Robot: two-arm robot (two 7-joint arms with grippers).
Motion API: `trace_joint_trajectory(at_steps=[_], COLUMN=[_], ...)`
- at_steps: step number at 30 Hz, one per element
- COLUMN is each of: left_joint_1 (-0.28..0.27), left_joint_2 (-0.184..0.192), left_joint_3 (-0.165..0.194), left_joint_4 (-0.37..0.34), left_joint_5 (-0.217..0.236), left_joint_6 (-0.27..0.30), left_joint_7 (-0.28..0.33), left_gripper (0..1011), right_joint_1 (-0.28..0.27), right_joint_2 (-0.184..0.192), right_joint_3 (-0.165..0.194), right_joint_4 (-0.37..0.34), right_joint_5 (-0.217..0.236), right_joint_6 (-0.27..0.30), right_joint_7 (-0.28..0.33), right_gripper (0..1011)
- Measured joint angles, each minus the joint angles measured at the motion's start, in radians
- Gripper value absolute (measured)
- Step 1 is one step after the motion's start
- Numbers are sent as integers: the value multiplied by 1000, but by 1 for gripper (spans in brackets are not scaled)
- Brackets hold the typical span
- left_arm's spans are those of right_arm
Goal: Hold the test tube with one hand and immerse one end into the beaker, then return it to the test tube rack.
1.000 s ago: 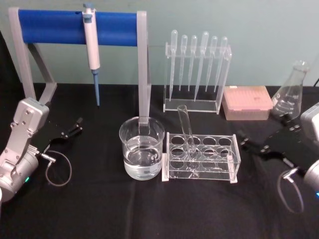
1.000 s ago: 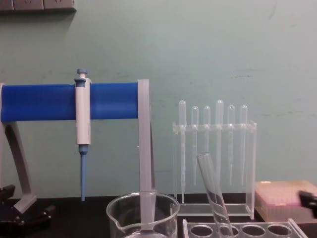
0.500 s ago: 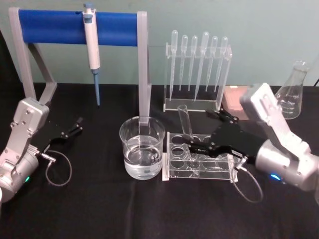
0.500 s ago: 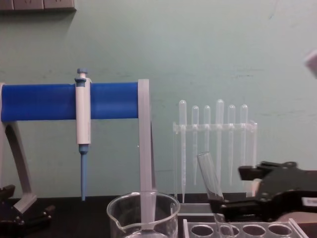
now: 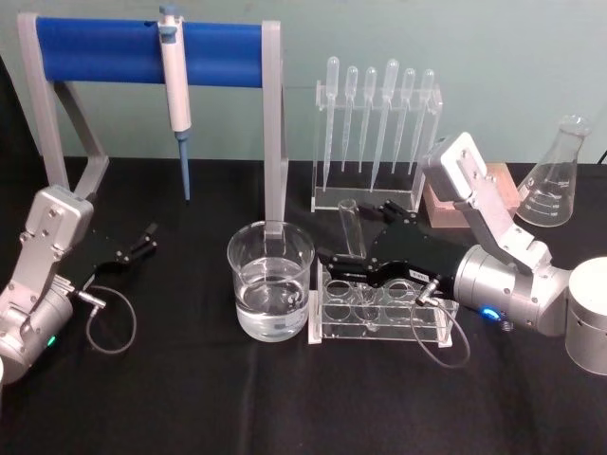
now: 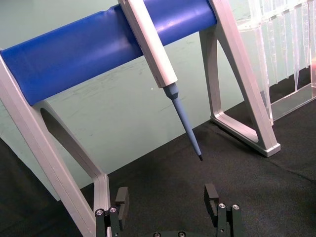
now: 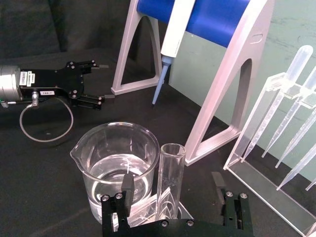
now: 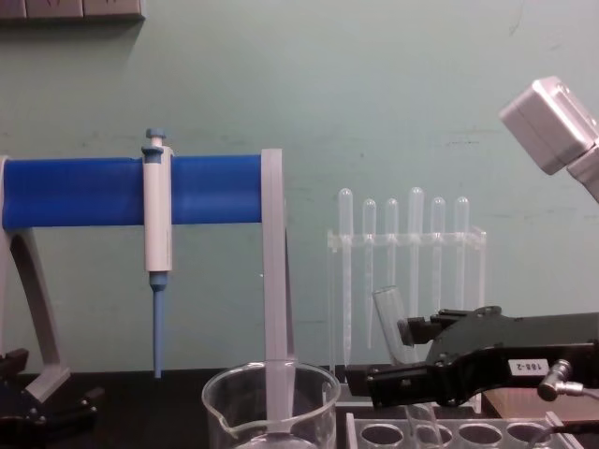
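Tube (image 5: pixel 349 218) leans in the rack (image 5: pixel 379 328), at 3 o'clock of the beaker (image 5: pixel 270 280). Right claw (image 7: pixel 172 180) is wide open around it, not touching; I'd centre it, squeeze gently, lift straight up. Left claw (image 5: pixel 140 242) parked, open, at 9 o'clock.

- White label (image 8: pixel 526 366) on my right gripper (image 8: pixel 388 355): it seemed to read "188-2".
- Small tag (image 7: pixel 45 92) on my left gripper (image 7: pixel 104 82): its print was too small to read.
- Flask (image 5: pixel 550 185): its scale marks were illegible.
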State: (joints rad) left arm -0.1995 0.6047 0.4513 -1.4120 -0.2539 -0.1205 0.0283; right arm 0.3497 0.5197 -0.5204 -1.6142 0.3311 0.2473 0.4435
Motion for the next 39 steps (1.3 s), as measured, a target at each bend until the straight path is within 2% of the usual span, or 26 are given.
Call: trace_joint_trajectory(at_steps=[2,14,15,17,18,26,30,39], left_joint_1=[0,0,0,0,0,0,0,0], left_joint_2=[0,0,0,0,0,0,0,0], left_joint_3=[0,0,0,0,0,0,0,0], left_joint_4=[0,0,0,0,0,0,0,0], left_joint_5=[0,0,0,0,0,0,0,0], left_joint_6=[0,0,0,0,0,0,0,0], left_joint_7=[0,0,0,0,0,0,0,0], left_gripper=[1000,1000,1000,1000,1000,1000,1000,1000], right_joint_1=[-1,-17,-19,-22,-23,-47,-65,-133], right_joint_2=[-3,-9,-9,-10,-10,-13,-14,-18], right_joint_3=[3,21,24,28,30,57,76,156], right_joint_4=[0,-17,-20,-22,-24,-51,-69,-155], right_joint_5=[-6,-30,-32,-33,-33,-23,-6,83], right_joint_6=[5,18,19,20,20,22,15,-25], right_joint_7=[3,4,4,4,4,4,-2,-31], right_gripper=[968,651,594,549,487,256,234,234])
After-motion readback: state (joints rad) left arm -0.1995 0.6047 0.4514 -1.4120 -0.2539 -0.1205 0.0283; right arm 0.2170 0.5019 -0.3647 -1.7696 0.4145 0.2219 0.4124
